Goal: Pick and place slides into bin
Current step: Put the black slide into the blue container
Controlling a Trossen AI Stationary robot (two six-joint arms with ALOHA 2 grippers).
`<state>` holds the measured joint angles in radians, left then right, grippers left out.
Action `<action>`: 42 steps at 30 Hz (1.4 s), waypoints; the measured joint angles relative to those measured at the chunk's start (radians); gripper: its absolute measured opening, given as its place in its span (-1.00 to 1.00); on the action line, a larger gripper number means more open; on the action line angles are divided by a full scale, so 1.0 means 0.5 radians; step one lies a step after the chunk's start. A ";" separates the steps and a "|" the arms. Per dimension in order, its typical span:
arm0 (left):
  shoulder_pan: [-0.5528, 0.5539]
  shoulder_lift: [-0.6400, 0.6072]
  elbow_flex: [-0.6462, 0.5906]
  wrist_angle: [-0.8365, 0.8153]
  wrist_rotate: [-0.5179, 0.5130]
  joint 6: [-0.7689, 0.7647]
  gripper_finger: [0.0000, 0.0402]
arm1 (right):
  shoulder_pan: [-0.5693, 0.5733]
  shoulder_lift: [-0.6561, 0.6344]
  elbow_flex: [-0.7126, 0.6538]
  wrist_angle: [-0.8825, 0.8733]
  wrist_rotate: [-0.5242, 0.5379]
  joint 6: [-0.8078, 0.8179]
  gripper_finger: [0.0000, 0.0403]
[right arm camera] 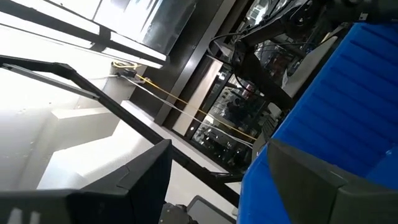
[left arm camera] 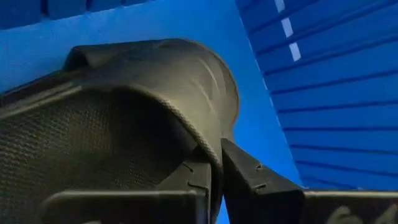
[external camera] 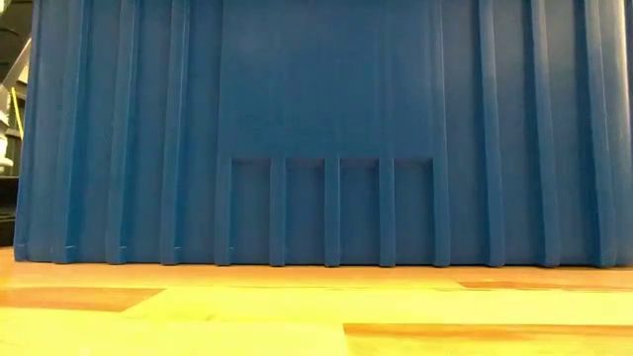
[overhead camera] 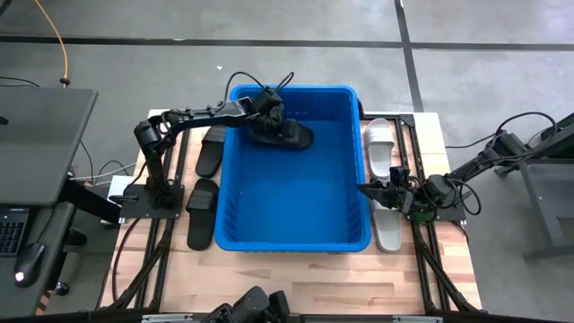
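Note:
A large blue bin (overhead camera: 296, 179) stands mid-table; the low view shows only its near wall (external camera: 326, 129). My left gripper (overhead camera: 272, 118) reaches in over its far left corner, shut on a black slide (overhead camera: 285, 135) inside the bin. Two more black slides (overhead camera: 212, 148) (overhead camera: 202, 213) lie flat on the table left of the bin. Two white slides (overhead camera: 380, 146) (overhead camera: 387, 229) lie right of it. My right gripper (overhead camera: 366, 188) hovers open and empty by the bin's right wall, pointing slightly upward. My left gripper pinches the edge of the black slide's wide strap (left arm camera: 214, 158) between its two fingers (left arm camera: 255, 180). The fingers slant down into the bin from the table's left. The slide hangs tilted below them, sole toward the bin's floor; whether it touches the floor I cannot tell.
The bin's ribbed walls (left arm camera: 329, 112) rise close to the left gripper. Black frame rails (overhead camera: 408, 126) run along the table beside the white slides. Bare wooden table (overhead camera: 296, 278) lies in front of the bin.

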<state>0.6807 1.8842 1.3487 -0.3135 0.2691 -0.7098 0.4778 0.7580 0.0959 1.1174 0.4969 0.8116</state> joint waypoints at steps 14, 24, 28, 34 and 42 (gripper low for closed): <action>-0.014 0.028 -0.007 0.081 0.025 -0.004 -0.02 | 0.000 0.000 0.000 -0.043 0.001 0.044 0.25; 0.011 0.020 -0.007 -0.049 0.073 -0.040 0.45 | 0.000 0.000 0.000 -0.045 0.002 0.037 0.25; 0.012 0.020 -0.007 -0.055 0.102 -0.045 0.55 | 0.000 0.000 0.000 -0.062 0.014 0.037 0.25; 0.011 0.018 -0.004 -0.114 0.070 -0.107 0.69 | 0.000 0.000 0.001 -0.084 0.037 0.037 0.25; 0.010 0.017 0.028 -0.203 0.078 -0.095 0.82 | 0.000 -0.001 0.002 -0.090 0.036 0.036 0.25</action>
<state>0.6858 1.8926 1.3627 -0.4152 0.3082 -0.7575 0.4778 0.7574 0.0967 1.0725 0.5148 0.8295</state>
